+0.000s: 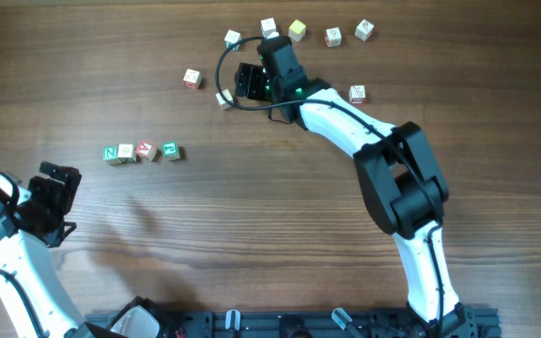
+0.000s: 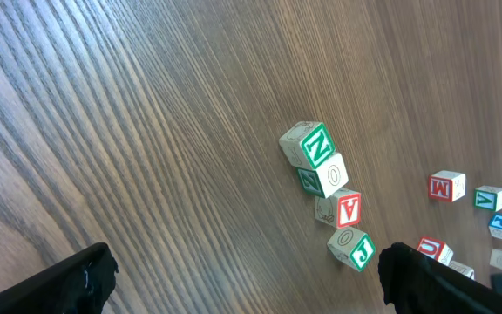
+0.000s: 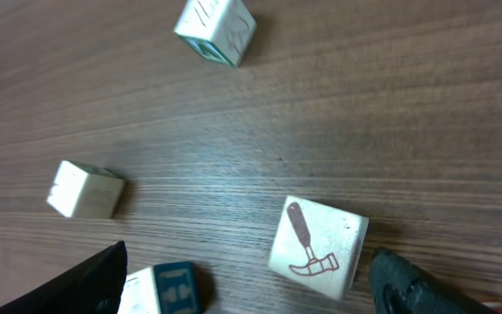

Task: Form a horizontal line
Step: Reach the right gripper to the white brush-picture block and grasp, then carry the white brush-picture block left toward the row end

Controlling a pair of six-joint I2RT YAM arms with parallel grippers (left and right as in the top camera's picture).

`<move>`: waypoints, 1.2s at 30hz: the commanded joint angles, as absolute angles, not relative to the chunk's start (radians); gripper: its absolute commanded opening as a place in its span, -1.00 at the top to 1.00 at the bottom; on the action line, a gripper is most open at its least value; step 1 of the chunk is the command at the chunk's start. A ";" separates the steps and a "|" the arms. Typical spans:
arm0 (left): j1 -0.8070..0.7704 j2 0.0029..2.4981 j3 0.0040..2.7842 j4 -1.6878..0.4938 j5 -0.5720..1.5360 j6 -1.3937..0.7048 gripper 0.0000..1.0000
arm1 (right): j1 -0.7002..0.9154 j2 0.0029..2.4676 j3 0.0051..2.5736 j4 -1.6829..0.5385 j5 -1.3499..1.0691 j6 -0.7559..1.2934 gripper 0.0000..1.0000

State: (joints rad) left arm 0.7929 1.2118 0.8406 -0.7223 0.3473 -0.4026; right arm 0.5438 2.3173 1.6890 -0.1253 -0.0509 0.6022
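Up among the loose cubes [image 1: 192, 78] the right gripper [image 1: 240, 83] hangs wide open and empty, the horizontal line [image 1: 144, 151] well off toward the open, empty left gripper [image 1: 62, 199].

White shells and bulky black joints make up the left arm [image 1: 19, 274] and right arm [image 1: 344, 120], their left gripper [image 1: 64, 199] and right gripper [image 1: 240, 83] black, with a thin black cable [image 1: 220, 66] looping by a green wrist light [image 1: 270, 91].

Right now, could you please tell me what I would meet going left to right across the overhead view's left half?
left gripper, green N cube, pale-topped cube, red-letter cube, teal-letter cube, loose red-printed cube
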 commanded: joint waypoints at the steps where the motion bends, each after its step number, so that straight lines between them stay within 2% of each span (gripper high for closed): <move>1: 0.792 1.214 0.849 -0.723 0.339 -0.398 -1.00 | 0.543 2.371 1.688 -0.107 -0.033 0.640 -0.77; 6: 0.792 1.214 0.849 -0.723 0.339 -0.398 -1.00 | 0.543 2.383 1.688 -0.103 0.046 0.634 -0.66; 10: 0.792 1.214 0.849 -0.723 0.339 -0.398 -1.00 | 0.543 2.383 1.688 -0.094 0.083 0.598 -0.32; 12: 0.792 1.214 0.849 -0.723 0.339 -0.398 -1.00 | 0.543 2.384 1.688 -0.091 0.083 0.577 -0.21; 20: 0.792 1.214 0.849 -0.723 0.339 -0.398 -1.00 | 0.567 2.433 1.688 -0.067 0.084 0.536 -0.11; 29: 0.792 1.214 0.849 -0.723 0.339 -0.398 -1.00 | 0.571 2.436 1.689 -0.071 0.083 0.523 0.37; 36: 0.792 1.214 0.849 -0.723 0.339 -0.398 -1.00 | 0.569 2.334 1.689 -0.131 0.082 0.522 0.65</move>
State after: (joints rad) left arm 0.7929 1.2118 0.8406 -0.7223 0.3443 -0.4026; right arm 0.5678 2.3863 1.6951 -0.0818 0.0834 0.5251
